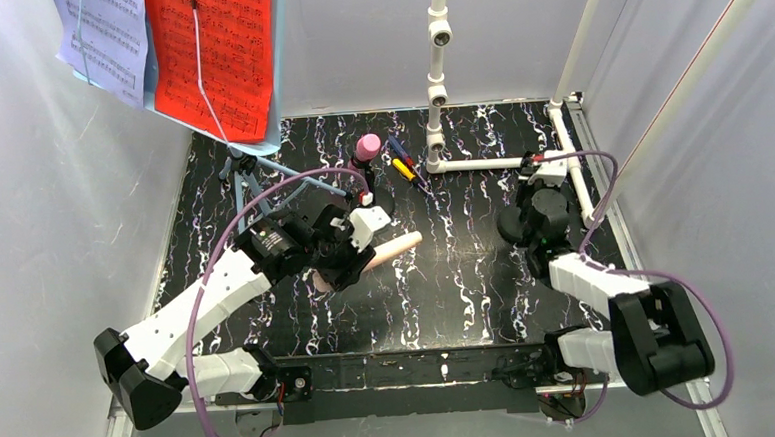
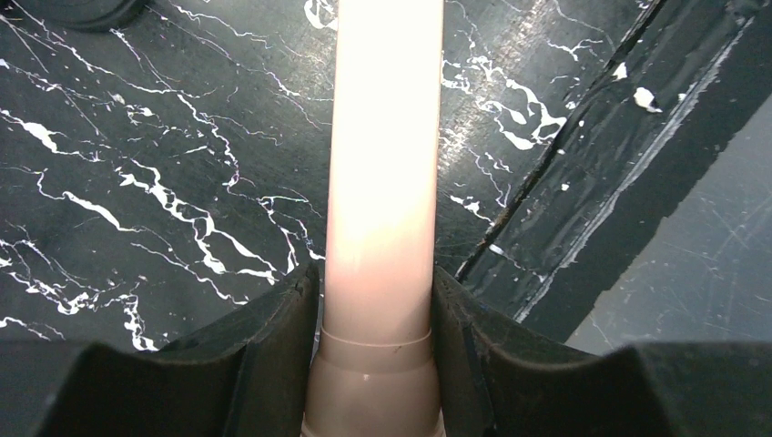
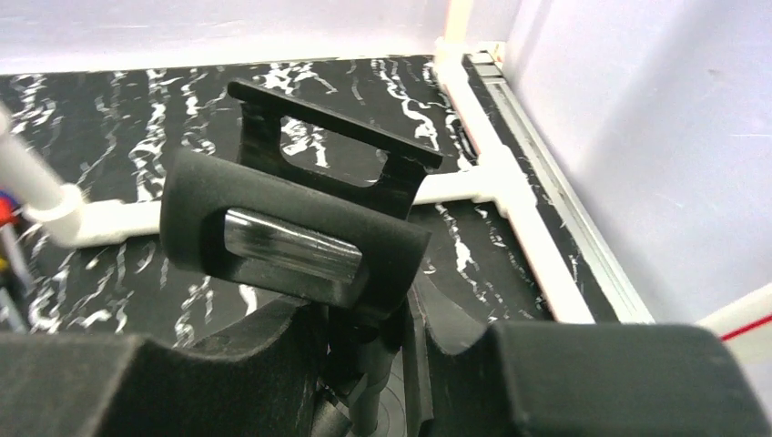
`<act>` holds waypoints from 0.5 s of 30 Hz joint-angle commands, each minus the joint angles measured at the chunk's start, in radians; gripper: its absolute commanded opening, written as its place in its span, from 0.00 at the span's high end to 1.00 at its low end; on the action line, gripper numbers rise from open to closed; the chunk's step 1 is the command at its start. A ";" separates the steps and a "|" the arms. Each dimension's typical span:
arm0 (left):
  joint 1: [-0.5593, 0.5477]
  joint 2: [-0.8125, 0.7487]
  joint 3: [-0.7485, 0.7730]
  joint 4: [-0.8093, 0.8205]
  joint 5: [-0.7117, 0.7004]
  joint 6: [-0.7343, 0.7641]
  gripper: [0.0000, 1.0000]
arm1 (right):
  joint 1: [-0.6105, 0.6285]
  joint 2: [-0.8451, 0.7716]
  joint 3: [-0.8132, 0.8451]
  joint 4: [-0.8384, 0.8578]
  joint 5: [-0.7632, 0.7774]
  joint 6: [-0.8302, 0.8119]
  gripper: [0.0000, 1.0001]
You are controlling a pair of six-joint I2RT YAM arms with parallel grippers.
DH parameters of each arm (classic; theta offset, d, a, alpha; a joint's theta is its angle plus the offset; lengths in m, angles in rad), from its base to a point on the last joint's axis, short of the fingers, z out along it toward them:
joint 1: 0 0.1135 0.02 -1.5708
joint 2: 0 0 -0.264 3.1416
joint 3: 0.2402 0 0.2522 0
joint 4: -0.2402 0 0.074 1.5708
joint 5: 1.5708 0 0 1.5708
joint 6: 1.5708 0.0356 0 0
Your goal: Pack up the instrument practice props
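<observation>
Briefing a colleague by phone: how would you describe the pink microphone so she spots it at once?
Find the pale-blue music rack at the table's far left. Right of its tripod legs, short of the white pipe frame, the pink microphone stands upright. Unlike the beige recorder clamped in the left hand, its head is pink and nothing grips it.

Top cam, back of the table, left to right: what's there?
lavender sheet-music page → red sheet-music page → pink toy microphone → small yellow-and-blue object → white PVC pipe upright
</observation>
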 commanded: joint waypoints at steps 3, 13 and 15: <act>0.002 -0.055 -0.057 0.125 -0.090 -0.010 1.00 | -0.158 0.176 0.144 0.176 -0.074 -0.017 0.99; 0.002 -0.045 -0.065 0.134 -0.091 -0.017 1.00 | -0.312 0.388 0.279 0.232 -0.128 -0.025 0.99; 0.002 -0.045 -0.065 0.134 -0.085 -0.016 1.00 | -0.339 0.421 0.296 0.248 -0.146 -0.015 0.99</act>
